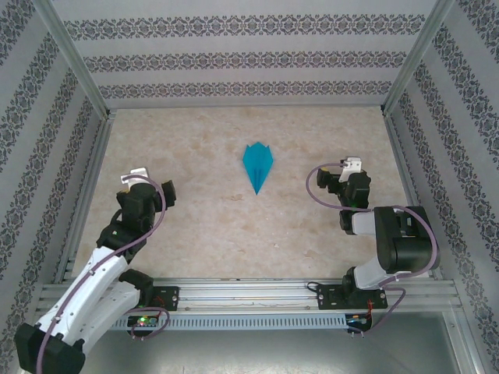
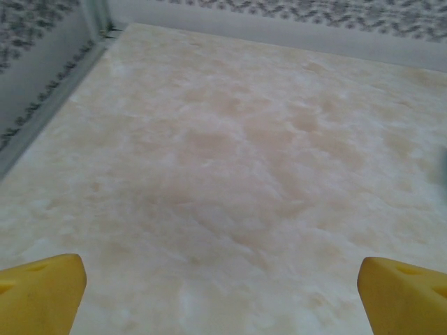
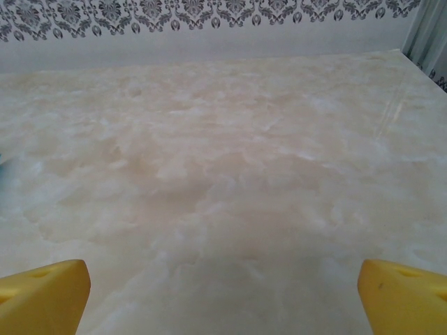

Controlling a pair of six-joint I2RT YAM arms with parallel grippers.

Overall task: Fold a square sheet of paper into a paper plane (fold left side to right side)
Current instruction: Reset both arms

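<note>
The paper plane (image 1: 257,165) lay on the desk (image 1: 195,234), its point toward the arm bases, between the left claw (image 2: 223,296) and right claw (image 3: 223,296) and well apart from both. Both claws were spread wide, pinching nothing.

This is a robot test booth, a lab rig rather than anyone's home. Two robot arms, the left arm (image 1: 86,284) and the right arm (image 1: 398,241), are bolted to a metal rail (image 1: 249,287) along the near edge. Bare metal posts (image 1: 72,54) frame walls (image 1: 234,58) papered in grey floral stripes. The table top (image 1: 203,234) looks like printed marble, though that's hard to judge.
</note>
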